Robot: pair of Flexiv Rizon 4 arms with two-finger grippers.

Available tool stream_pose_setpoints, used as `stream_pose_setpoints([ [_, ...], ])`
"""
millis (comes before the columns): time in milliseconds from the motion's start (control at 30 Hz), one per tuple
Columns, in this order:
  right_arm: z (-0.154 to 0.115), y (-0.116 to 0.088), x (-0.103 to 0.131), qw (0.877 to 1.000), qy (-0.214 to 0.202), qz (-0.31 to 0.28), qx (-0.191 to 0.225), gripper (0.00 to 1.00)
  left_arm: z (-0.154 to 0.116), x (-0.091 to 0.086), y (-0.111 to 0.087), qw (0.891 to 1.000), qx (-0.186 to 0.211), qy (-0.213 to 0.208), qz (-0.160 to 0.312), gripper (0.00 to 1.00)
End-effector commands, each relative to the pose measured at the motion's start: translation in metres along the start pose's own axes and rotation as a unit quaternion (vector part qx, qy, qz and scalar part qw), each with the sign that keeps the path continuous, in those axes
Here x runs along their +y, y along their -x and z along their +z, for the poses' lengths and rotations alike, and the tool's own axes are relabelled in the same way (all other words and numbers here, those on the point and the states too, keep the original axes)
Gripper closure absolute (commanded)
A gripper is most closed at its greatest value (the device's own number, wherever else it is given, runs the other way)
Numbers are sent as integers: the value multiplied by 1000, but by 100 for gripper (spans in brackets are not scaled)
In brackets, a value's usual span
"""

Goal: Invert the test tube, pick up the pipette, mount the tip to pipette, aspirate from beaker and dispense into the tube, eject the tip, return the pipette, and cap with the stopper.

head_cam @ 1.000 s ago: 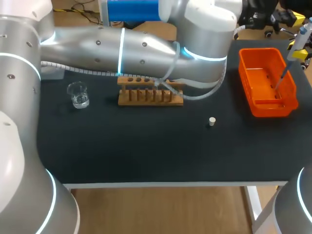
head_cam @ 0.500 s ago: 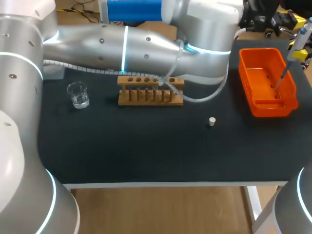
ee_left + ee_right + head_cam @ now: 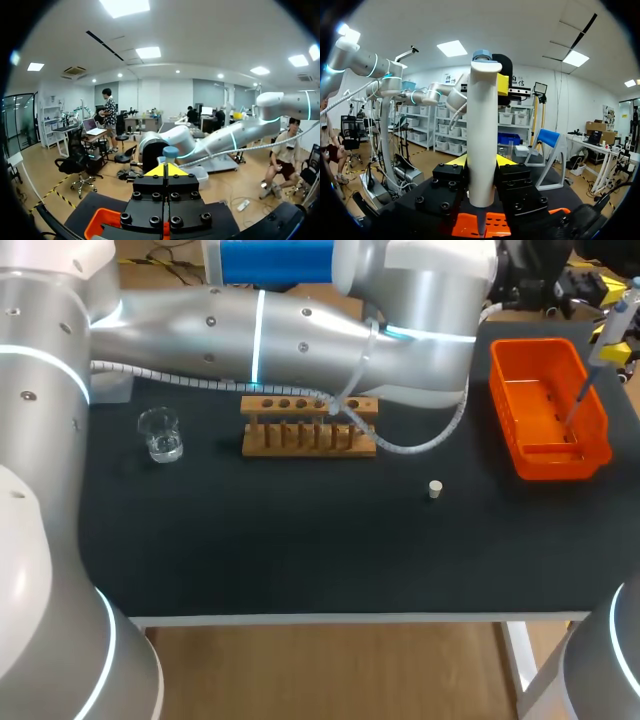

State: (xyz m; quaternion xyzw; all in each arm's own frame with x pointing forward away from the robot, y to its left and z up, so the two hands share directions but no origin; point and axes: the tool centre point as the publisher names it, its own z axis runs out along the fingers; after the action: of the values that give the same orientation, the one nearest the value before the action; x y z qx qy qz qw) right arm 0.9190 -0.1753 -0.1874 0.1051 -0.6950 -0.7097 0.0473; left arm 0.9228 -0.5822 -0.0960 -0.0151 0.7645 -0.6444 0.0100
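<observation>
My right gripper [image 3: 612, 352] is shut on the white pipette [image 3: 610, 330] and holds it upright over the orange bin [image 3: 530, 455]. The pipette's thin lower end [image 3: 575, 405] reaches down into the bin. In the right wrist view the pipette [image 3: 482, 130] stands between the fingers of that gripper [image 3: 479, 162]. My left gripper [image 3: 164, 170] is shut with nothing in it, its tips close to the pipette's blue top [image 3: 170, 151]. The beaker [image 3: 160, 433] stands at the left, the wooden rack [image 3: 308, 427] mid-table, the white stopper [image 3: 435, 489] in front of it.
My left arm [image 3: 300, 335] stretches across the back of the table above the rack, with a pale cable [image 3: 420, 440] hanging down beside the rack. The orange bin [image 3: 100, 222] lies below the left gripper.
My left arm has shifted slightly, its forearm rising a little over the rack. The right gripper and the pipette have stayed where they were.
</observation>
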Motion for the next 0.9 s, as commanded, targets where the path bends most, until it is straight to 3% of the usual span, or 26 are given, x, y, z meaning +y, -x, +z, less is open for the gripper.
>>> stream_pose_setpoints([
  [33,0,0,3,1000,-1,-1,1,100,3,6,0,1000,-2,-4,0,100],
  [900,0,0,3,1000,-1,-1,1,100,4,15,2,1000,4,18,-3,100],
])
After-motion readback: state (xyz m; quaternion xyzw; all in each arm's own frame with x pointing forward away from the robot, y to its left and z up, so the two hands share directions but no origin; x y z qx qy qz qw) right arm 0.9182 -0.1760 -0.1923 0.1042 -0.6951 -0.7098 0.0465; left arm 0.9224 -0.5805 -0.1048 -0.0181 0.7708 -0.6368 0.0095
